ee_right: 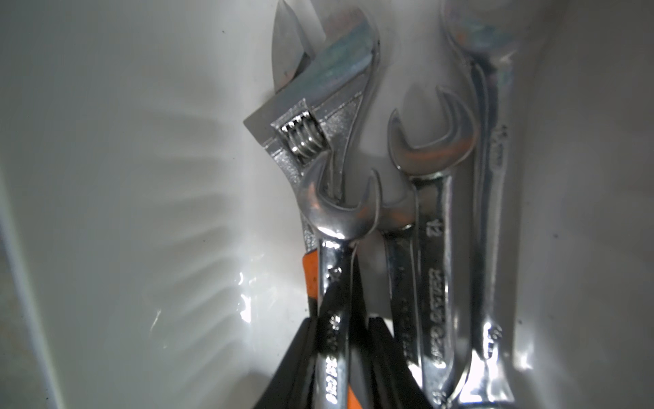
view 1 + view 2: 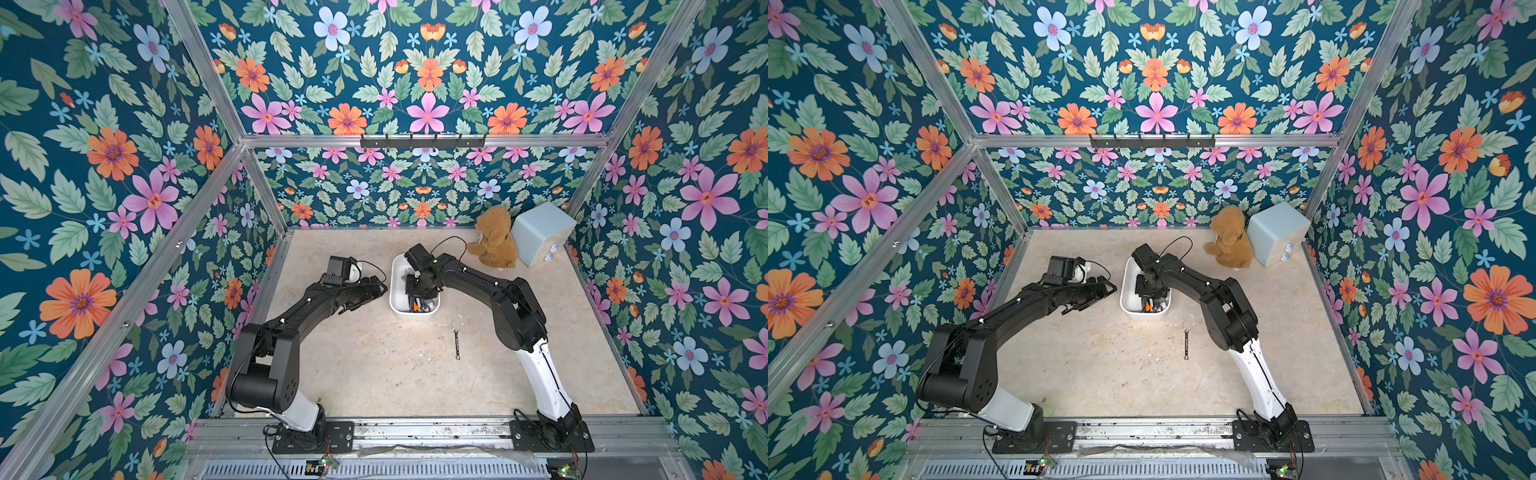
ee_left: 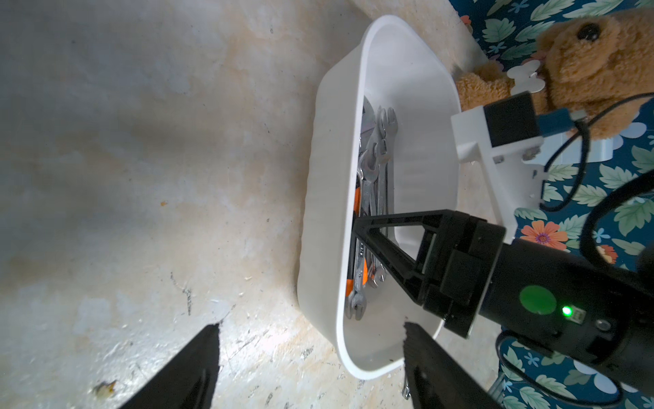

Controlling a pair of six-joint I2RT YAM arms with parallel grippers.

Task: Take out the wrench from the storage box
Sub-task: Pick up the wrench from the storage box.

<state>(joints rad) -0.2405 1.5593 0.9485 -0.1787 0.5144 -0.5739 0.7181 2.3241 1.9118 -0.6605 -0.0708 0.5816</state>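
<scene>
The white storage box (image 2: 415,312) (image 2: 1144,313) stands mid-table and holds several chrome wrenches (image 3: 375,166). My right gripper (image 2: 415,297) (image 1: 341,320) reaches down into it. Its black fingers (image 1: 308,354) are closing on both sides of the shank of one open-ended wrench (image 1: 334,226), which lies on an orange-handled adjustable wrench (image 1: 318,106). My left gripper (image 2: 380,289) (image 3: 309,325) hovers open beside the box's left wall (image 3: 311,212), holding nothing.
One small wrench (image 2: 456,344) (image 2: 1186,344) lies loose on the table in front of the box, near the right arm. A brown teddy bear (image 2: 494,243) and a pale blue cube box (image 2: 540,232) stand at the back right corner.
</scene>
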